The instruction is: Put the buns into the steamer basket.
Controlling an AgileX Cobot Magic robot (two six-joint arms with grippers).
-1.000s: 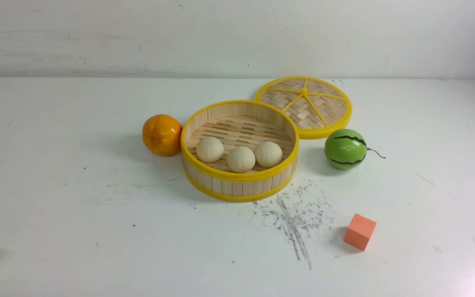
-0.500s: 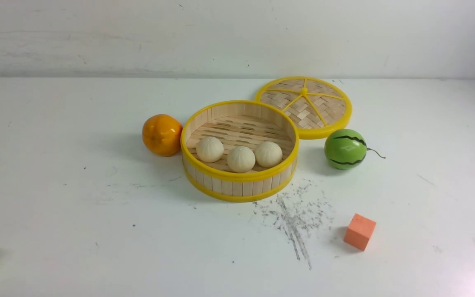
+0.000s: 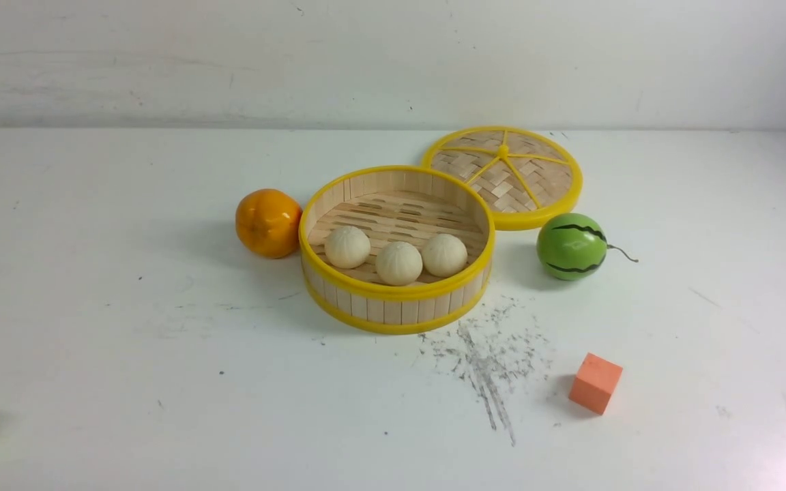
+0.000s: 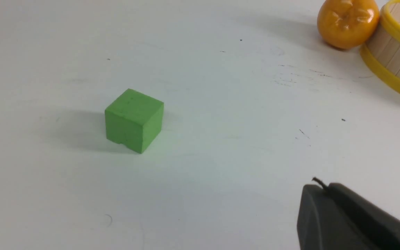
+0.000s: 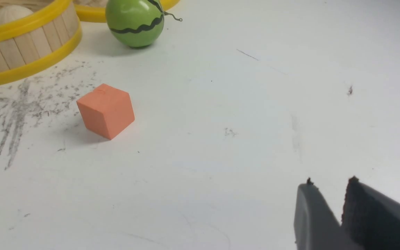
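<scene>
Nothing moved: 3 buns (image 3: 398, 262) in steamer basket (image 3: 396, 310); L gripper (image 4: 319, 189) together, R gripper (image 5: 330, 185) apart.

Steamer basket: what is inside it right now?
Three buns sit in a row on the slatted floor of the steamer basket, toward its near side. The near wall hides their undersides and the floor strip just behind it.

1. Three small cream-white round buns (image 3: 398, 262) are seen in a row inside the round bamboo steamer basket with yellow rims (image 3: 396, 308).
2. A round orange fruit (image 3: 268, 223) is placed touching the basket's left side.
</scene>
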